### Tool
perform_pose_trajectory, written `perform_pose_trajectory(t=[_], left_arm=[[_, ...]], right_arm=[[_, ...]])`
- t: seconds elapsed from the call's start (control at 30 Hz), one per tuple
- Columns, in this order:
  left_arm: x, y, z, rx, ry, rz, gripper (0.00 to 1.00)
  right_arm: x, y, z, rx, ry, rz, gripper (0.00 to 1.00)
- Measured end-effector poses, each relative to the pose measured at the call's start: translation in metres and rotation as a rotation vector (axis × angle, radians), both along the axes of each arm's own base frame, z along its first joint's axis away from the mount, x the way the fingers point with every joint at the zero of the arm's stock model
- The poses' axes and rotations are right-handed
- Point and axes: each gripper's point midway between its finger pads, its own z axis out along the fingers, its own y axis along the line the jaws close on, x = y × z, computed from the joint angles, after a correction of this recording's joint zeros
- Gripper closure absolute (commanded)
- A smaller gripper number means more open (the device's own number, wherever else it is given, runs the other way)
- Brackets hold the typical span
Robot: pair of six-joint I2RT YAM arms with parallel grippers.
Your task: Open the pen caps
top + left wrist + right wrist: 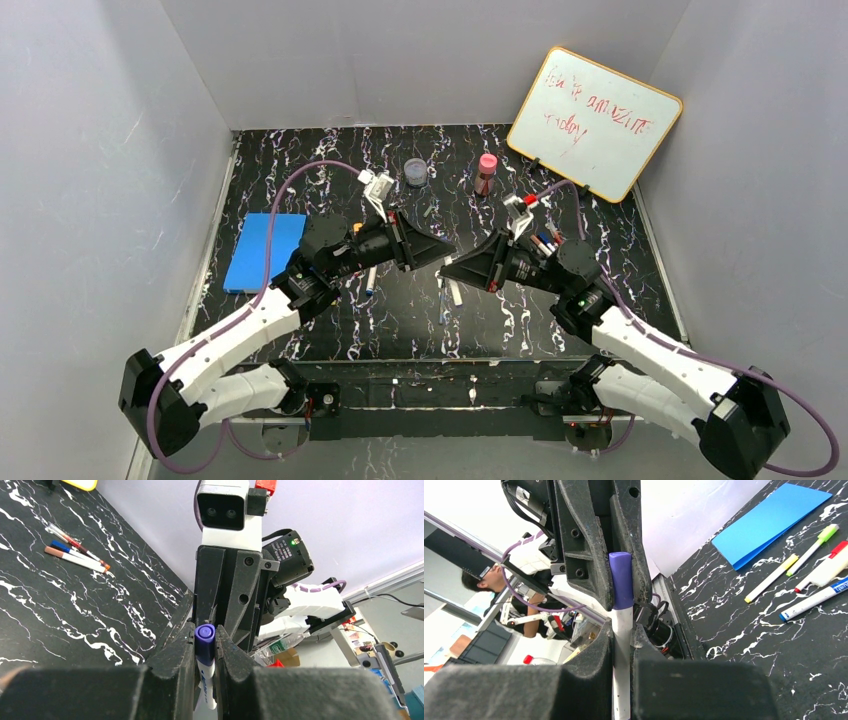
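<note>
The left tool (435, 250) clenches a purple plastic pen cap (622, 580) as the right tool (455, 268) clamps its white marker barrel (622, 645), both light, stiff and slippery, likely needing firm end grips.

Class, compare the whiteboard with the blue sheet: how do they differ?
The whiteboard stands tilted at the back right; the blue sheet lies flat at the left. The whiteboard carries red writing inside a yellow frame; the blue sheet is plain. Both are rectangular.
</note>
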Motion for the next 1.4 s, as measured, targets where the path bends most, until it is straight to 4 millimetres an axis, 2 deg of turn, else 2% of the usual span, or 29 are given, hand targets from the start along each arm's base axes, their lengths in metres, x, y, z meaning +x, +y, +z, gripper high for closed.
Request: perform_pose_trajectory(t=[0.27, 0.57, 0.6, 0.63, 0.73, 0.8, 0.87, 0.93, 1.1, 1.2, 1.27, 1.4], left_arm=[[0.005, -0.012, -0.012, 0.023, 0.039, -0.007, 1.0], [0.01, -0.012, -0.002, -0.016, 0.06, 0.008, 1.0], [0.018, -0.009, 0.001, -0.032, 0.055, 0.038, 1.0], [0.037, 0.002, 0.01, -0.059, 0.043, 0.11, 1.0], [0.093, 0.045, 0.045, -0.166, -0.009, 0.335, 1.0], [0.101, 0.055, 0.059, -0.214, -0.033, 0.382, 1.0], [0.101, 0.055, 0.062, -0.223, -0.035, 0.384, 1.0], [0.103, 0.054, 0.055, -0.184, -0.03, 0.39, 1.0], [0.105, 0.064, 0.018, 0.055, -0.044, 0.441, 1.0], [0.094, 0.086, -0.014, 0.219, -0.067, 0.489, 1.0], [0.084, 0.102, -0.036, 0.306, -0.081, 0.51, 1.0], [0.066, 0.123, -0.081, 0.436, -0.072, 0.522, 1.0]], right_arm=[[0.004, -0.011, -0.011, -0.02, 0.012, -0.08, 0.99], [0.009, -0.018, -0.002, -0.04, -0.028, -0.142, 0.99], [0.005, -0.019, -0.005, -0.052, -0.023, -0.128, 0.99], [0.0, -0.021, -0.011, -0.07, -0.007, -0.117, 0.99], [-0.007, -0.025, -0.02, -0.102, 0.015, -0.099, 0.99], [-0.008, -0.026, -0.024, -0.119, 0.021, -0.1, 0.99], [-0.004, -0.028, -0.031, -0.159, 0.033, -0.127, 0.99], [0.009, -0.031, -0.038, -0.222, 0.046, -0.197, 0.99], [0.068, -0.048, -0.065, -0.498, 0.078, -0.469, 0.99], [0.089, -0.057, -0.109, -0.69, 0.113, -0.537, 0.99], [0.091, -0.063, -0.143, -0.806, 0.153, -0.537, 0.99], [0.089, -0.065, -0.192, -0.94, 0.224, -0.513, 0.99]])
